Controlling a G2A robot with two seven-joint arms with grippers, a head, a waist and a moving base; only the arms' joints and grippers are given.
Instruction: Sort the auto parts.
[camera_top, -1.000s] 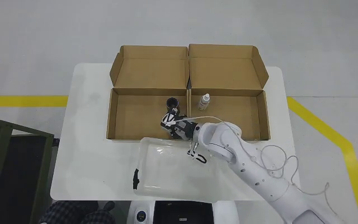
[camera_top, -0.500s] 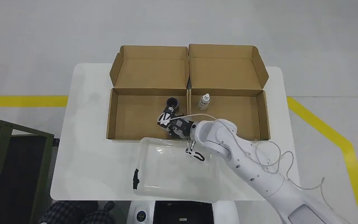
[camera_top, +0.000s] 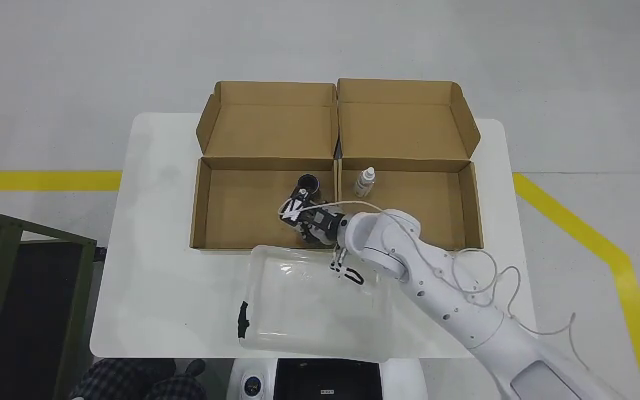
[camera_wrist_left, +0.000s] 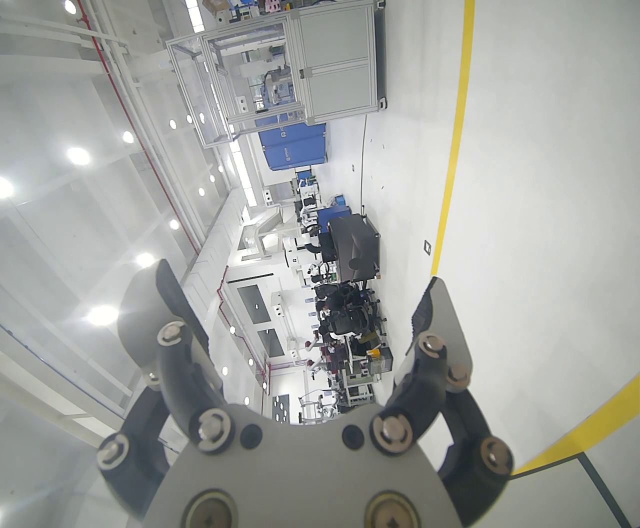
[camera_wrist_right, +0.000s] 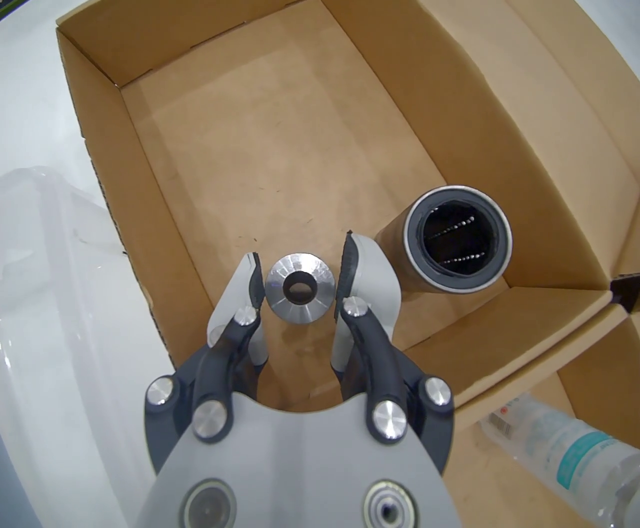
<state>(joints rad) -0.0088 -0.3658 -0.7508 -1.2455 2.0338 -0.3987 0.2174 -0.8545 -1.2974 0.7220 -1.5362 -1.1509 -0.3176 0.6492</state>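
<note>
My right gripper (camera_wrist_right: 300, 255) is shut on a silver metal ring with a centre hole (camera_wrist_right: 299, 287), holding it low over the floor of the left cardboard box (camera_wrist_right: 100, 100). In the top view this gripper (camera_top: 296, 212) sits near the box's front right corner. Just beside it a black hollow cylinder (camera_wrist_right: 452, 245) stands upright against the box's right wall (camera_top: 309, 185). A clear bottle with a white cap (camera_top: 364, 181) lies in the right box (camera_top: 470, 205). My left gripper (camera_wrist_left: 300, 280) is open with nothing in it and points out at the hall.
A clear plastic tray (camera_top: 265, 335) lies in front of the boxes, with a black strip (camera_top: 241, 320) at its left rim. Both box lids (camera_top: 270, 120) stand open at the back.
My right gripper has shifted left and a little farther into the left box, carrying the metal ring with it.
</note>
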